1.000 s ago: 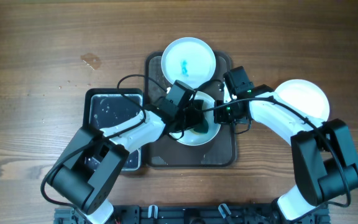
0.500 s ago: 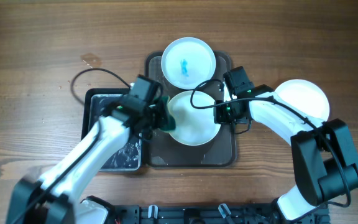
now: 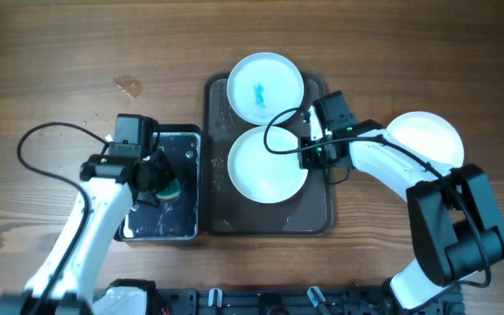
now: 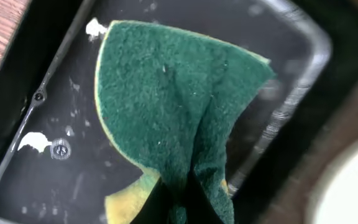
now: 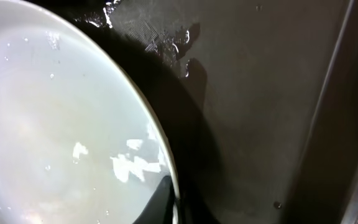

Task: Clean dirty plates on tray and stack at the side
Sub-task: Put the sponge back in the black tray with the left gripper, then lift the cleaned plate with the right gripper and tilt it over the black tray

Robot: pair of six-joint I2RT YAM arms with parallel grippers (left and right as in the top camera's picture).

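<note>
pinches a green sponge (image 4: 179, 112) in the left gripper (image 4: 174, 208), fingertips drawn together on the folded lower edge, with a strip of yellow backing showing just beside them. hangs that sponge straight ahead of the gripper over the wet floor of a black basin (image 4: 42, 143), speckled with white flecks and droplets; cannot tell whether resting on the water film or just clear of it. catches, off to one side of the gripper past the basin wall, a sliver of the bare white plate (image 4: 353, 186). clamps the right gripper (image 5: 169, 202) on the rim of that same plate, with the edge running between the closed fingertips and the glossy bowl of the plate spreading away ahead and to one side, dotted with bright wet glints. shows the plate lying on a brown tray (image 5: 260, 93), with a wet streak on the tray floor a little ahead of the fingertips and the raised tray wall out to the other side. from overhead, places a stained plate (image 3: 265, 87) with a blue smear at its centre on the same tray, just beyond the right gripper and next to the gripped plate; cannot tell whether touching it. places a clean side plate (image 3: 423, 140) off the tray on the wooden table (image 3: 59, 52), behind the right gripper and alongside its forearm. leaves a small wet mark (image 3: 129, 86) on the wood well beyond the left gripper, apart from the basin.
</note>
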